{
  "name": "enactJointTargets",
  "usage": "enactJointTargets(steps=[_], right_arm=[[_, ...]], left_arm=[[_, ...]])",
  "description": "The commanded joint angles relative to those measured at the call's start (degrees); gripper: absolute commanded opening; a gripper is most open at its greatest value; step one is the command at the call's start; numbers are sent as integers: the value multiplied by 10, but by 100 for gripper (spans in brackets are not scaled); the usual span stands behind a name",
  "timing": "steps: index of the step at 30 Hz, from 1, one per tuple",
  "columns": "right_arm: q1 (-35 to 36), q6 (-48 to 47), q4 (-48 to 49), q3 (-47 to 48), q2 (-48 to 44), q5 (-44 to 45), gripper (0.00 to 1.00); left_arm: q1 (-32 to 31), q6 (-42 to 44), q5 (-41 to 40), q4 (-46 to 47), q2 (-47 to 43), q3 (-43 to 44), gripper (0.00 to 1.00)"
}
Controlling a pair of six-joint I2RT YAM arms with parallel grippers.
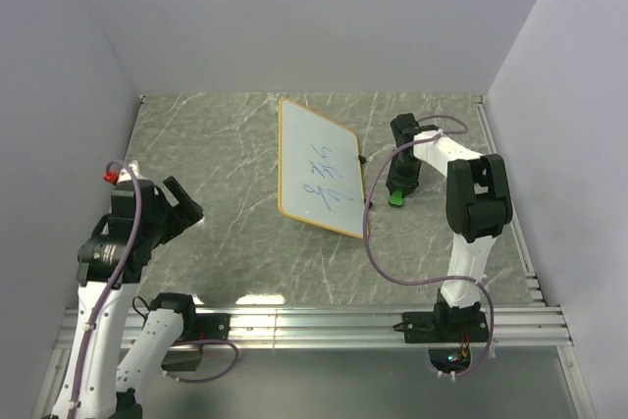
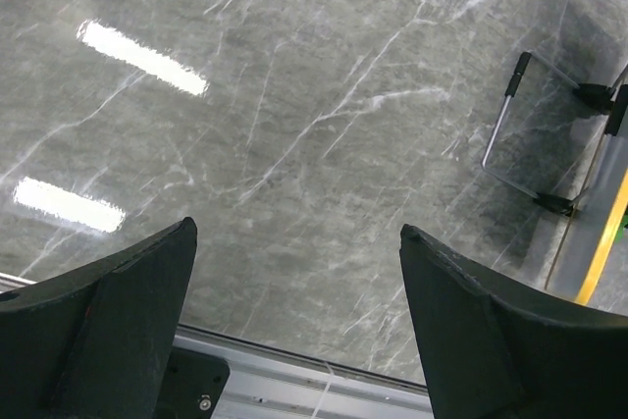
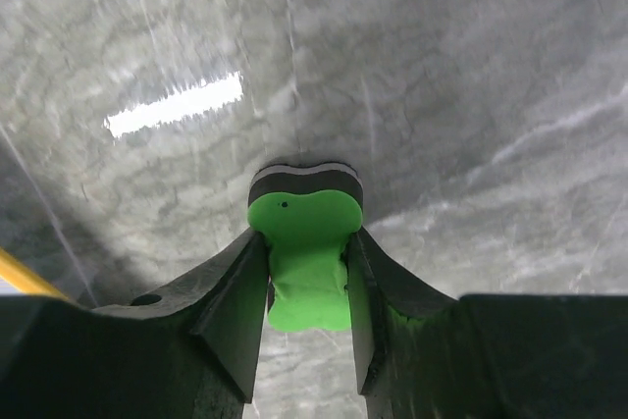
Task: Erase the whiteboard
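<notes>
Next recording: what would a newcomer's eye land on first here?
The whiteboard, blue scribbles on it, lies angled in the middle. Just right of it, the right gripper clamps a bright green eraser. The left gripper hangs open over the grey table at the left.

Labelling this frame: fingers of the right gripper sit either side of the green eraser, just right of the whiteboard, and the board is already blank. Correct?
Not blank. The whiteboard bears blue scribbles, clear in the top external view. The rest stands: fingers of the right gripper sit either side of the green eraser, just right of the board.
</notes>
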Motion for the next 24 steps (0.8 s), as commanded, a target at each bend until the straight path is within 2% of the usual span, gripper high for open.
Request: enactJointTargets(steps=[1, 6, 12, 14, 17, 24], right_arm=[[2, 4, -14, -4, -52, -1, 0], [2, 11, -22, -13, -105, -38, 0], [2, 7, -23, -17, -174, -101, 0], [2, 10, -19, -29, -193, -132, 0], [2, 14, -17, -51, -234, -146, 0], [2, 0, -17, -120, -318, -150, 0]], left_arm=[[-13, 28, 14, 49, 26, 43, 90], [-33, 39, 85, 124, 80, 60, 89], [-76, 36, 194, 284, 185, 55, 89], [-96, 39, 205, 329, 223, 65, 88], [-132, 38, 217, 374, 327, 101, 85], [-206, 35, 200, 411, 482, 200, 84]])
